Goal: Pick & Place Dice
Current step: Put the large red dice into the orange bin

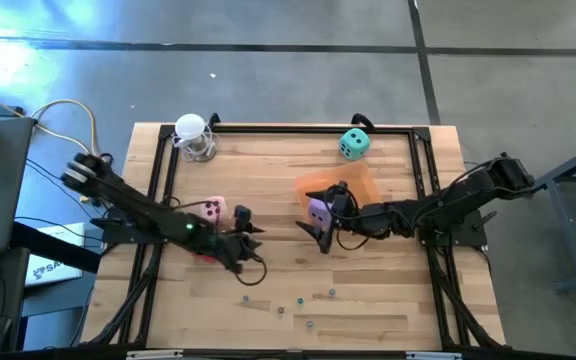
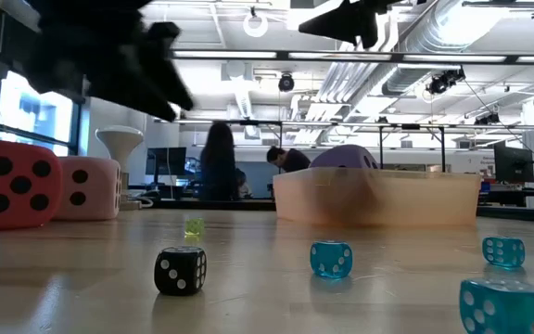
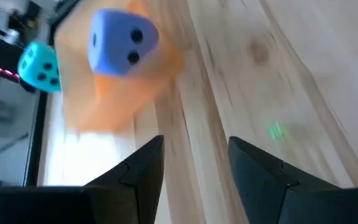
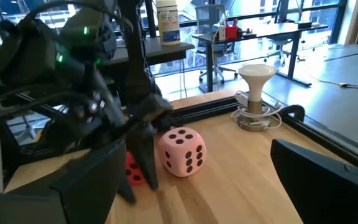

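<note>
The wooden desk (image 1: 388, 300) is framed by a black rail, and both dark arms are reached in toward its middle. The right hand (image 1: 320, 226) is held with its fingers spread wide and nothing between them, well above the purple die (image 1: 319, 209), which is lodged in the translucent orange tray (image 1: 353, 182) near the desk's centre. The left hand (image 1: 247, 222) is seen partly parted and empty, beside the pink die (image 1: 212, 210) and the red die (image 1: 204, 254), both toward the left edge. The teal die (image 1: 355, 143) is set near the far edge, right of centre. Several tiny dice (image 1: 281, 309) are scattered along the near edge.
</note>
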Controlling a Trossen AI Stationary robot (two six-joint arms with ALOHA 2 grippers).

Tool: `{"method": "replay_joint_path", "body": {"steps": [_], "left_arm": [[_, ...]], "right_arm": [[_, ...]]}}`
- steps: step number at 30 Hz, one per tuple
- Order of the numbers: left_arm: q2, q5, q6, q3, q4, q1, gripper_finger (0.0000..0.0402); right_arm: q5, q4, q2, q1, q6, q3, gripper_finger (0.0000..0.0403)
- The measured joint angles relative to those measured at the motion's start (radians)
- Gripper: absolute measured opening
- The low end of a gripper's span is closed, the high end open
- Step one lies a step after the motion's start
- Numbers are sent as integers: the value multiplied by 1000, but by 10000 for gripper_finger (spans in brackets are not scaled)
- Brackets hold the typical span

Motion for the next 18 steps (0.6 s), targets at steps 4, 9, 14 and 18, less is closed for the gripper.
{"method": "replay_joint_path", "body": {"steps": [4,9,14,18], "left_arm": [[-113,92,-135,0,-269,-31,169],[-228,247,-254,0,-406,-62,169],[-316,248,-324,0,-430,-77,169],[-342,256,-430,0,-427,-77,169]], "right_arm": [[-49,-9,0,5,16,0,388],[-133,-12,0,6,15,0,388],[-157,-23,0,6,15,0,388],[-156,-31,0,6,15,0,388]]}}
